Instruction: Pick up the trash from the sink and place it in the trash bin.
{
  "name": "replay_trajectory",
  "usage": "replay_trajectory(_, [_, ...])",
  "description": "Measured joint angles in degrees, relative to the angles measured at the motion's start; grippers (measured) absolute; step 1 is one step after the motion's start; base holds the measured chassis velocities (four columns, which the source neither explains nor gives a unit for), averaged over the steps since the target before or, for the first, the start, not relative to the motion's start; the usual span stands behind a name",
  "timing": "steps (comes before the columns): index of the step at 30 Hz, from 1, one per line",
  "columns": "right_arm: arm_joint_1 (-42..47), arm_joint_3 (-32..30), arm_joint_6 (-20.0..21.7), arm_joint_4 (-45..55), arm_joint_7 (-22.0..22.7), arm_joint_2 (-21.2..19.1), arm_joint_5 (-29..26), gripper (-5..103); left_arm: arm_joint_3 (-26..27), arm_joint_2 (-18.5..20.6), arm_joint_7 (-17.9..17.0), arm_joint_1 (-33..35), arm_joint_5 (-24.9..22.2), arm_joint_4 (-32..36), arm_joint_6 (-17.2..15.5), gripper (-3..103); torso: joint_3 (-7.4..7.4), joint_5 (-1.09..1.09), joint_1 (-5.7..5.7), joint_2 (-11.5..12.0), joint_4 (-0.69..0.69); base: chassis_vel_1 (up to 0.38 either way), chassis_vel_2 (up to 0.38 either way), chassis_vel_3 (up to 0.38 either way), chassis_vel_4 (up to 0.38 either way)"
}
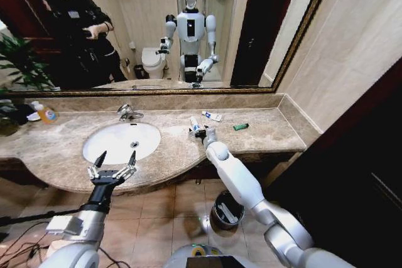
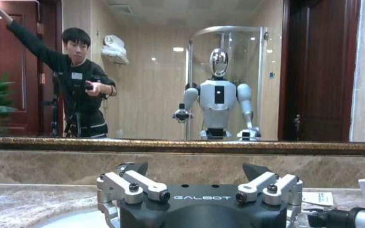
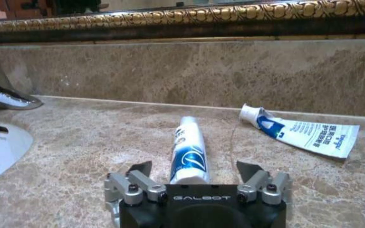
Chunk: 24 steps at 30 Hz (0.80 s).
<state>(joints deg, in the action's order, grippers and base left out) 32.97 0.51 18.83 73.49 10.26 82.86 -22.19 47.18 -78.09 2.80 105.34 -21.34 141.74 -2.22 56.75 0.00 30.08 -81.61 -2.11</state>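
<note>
My right gripper (image 3: 193, 176), jaws open, straddles a white-and-blue toothpaste tube (image 3: 189, 149) on the beige marble counter (image 3: 74, 142); grasping step, closing needed. My left gripper (image 1: 113, 162) hovers open, empty.

A bathroom: a white oval sink (image 1: 120, 141) with a chrome tap (image 1: 127, 113) is sunk in a beige marble counter (image 1: 264, 131). At 12 o'clock, a gilt-framed mirror (image 1: 289, 42) reflects a toilet (image 1: 152, 62) and glass shower enclosure (image 2: 258, 80).

Mirror (image 1: 207, 23); plant (image 1: 22, 61); orange bottle (image 1: 45, 114)
</note>
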Motion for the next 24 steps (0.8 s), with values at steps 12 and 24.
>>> replay_trajectory(12, [0.68, 0.04, -0.85, -0.06, -0.30, 0.32, 1.76, 60, 0.00, 0.00, 0.00, 0.00, 0.00, 0.00, 0.00, 100, 0.00, 0.00, 0.00, 0.00, 0.00, 0.000, 0.000, 0.000, 0.000])
replay_trajectory(24, [1.46, -0.96, -1.75, 1.35, -0.31, -0.45, 0.98, 31, 0.00, 0.00, 0.00, 0.00, 0.00, -0.01, 0.00, 100, 0.00, 0.00, 0.00, 0.00, 0.00, 0.000, 0.000, 0.000, 0.000])
